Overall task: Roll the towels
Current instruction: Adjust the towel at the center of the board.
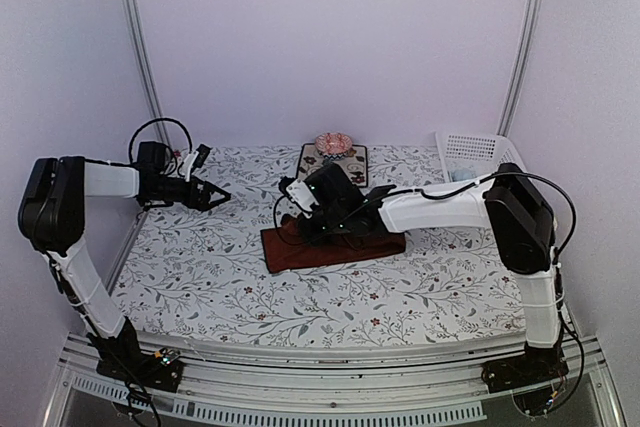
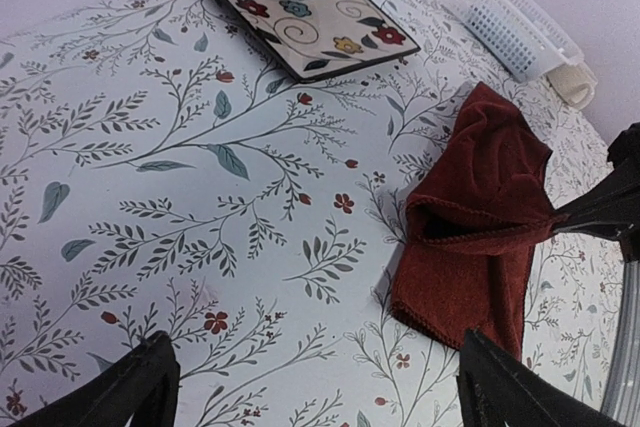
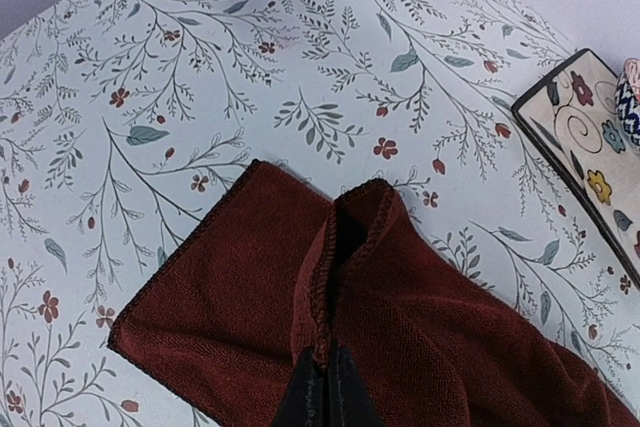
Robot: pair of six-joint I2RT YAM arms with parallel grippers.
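A dark red towel [image 1: 335, 247] lies partly folded on the floral table covering in the middle of the table. My right gripper [image 3: 326, 387] is shut on a raised fold of the towel's [image 3: 220, 297] hemmed edge, pinching two layers together. In the top view the right gripper [image 1: 306, 226] sits at the towel's left end. My left gripper [image 1: 215, 194] hangs open over bare covering to the left, apart from the towel. In the left wrist view its open gripper [image 2: 325, 402] holds nothing, and the towel [image 2: 470, 237] lies to the right.
A square cream floral mat [image 1: 350, 159] with a dark edge and a patterned bowl [image 1: 332, 143] on it sits at the back centre. A white plastic basket [image 1: 470, 154] stands at the back right, with a pale rolled thing [image 2: 575, 82] beside it. Walls close in the table at left, right and back.
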